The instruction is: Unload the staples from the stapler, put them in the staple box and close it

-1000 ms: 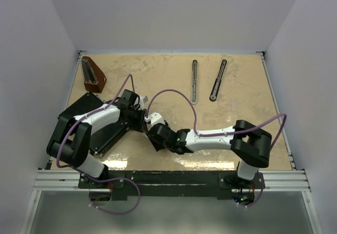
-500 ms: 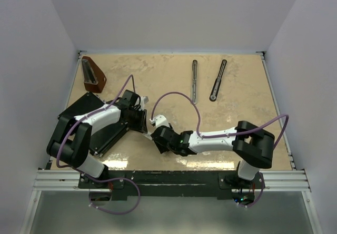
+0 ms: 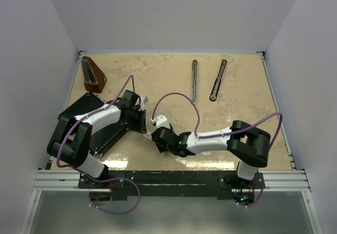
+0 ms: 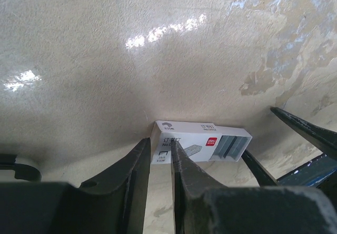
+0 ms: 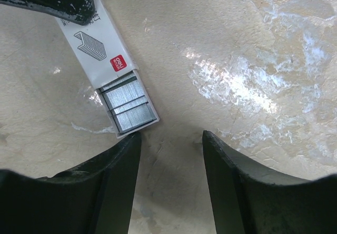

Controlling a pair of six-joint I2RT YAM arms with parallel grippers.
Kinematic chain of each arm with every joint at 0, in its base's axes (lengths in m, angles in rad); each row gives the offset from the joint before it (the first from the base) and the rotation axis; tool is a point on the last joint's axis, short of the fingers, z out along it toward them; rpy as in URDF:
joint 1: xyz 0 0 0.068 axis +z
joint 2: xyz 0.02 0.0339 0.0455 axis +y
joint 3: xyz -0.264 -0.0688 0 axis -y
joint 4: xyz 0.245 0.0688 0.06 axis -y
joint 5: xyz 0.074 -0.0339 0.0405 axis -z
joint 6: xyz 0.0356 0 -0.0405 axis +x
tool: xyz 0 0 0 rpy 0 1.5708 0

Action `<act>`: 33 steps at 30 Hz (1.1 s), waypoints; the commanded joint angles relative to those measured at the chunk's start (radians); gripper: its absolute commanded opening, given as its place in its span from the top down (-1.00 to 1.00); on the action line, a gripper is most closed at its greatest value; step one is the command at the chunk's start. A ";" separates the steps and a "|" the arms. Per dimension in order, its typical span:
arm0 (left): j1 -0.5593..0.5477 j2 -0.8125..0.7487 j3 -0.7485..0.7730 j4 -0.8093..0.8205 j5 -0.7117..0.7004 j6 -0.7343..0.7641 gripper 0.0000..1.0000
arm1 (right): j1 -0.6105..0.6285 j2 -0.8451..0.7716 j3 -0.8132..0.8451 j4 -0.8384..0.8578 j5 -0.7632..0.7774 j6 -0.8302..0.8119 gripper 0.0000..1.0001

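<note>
Two tools meet at a small white staple box (image 4: 192, 139) on the worktop (image 3: 158, 76): the left tool (image 4: 160, 145) pinches its closed end, while the right tool (image 5: 171, 135) stands spread just beside the slid-out tray of staples (image 5: 128, 105). Well apart, at the far side, lies the stapler (image 3: 218, 80) — in two pieces.

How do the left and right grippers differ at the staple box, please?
Left gripper is closed on the staple box; right gripper stands open, holding nothing. Left gripper is at the box's closed end; right gripper at its open end, where staples show. Both sit low over the table.
</note>
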 commanded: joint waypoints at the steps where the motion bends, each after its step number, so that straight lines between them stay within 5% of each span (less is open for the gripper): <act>1: -0.004 0.008 0.004 0.012 0.016 0.019 0.48 | -0.008 0.034 0.013 0.052 0.048 0.006 -0.08; 33: -0.004 0.008 -0.013 0.049 0.135 0.008 0.50 | -0.057 0.143 0.019 0.232 0.028 0.023 -0.08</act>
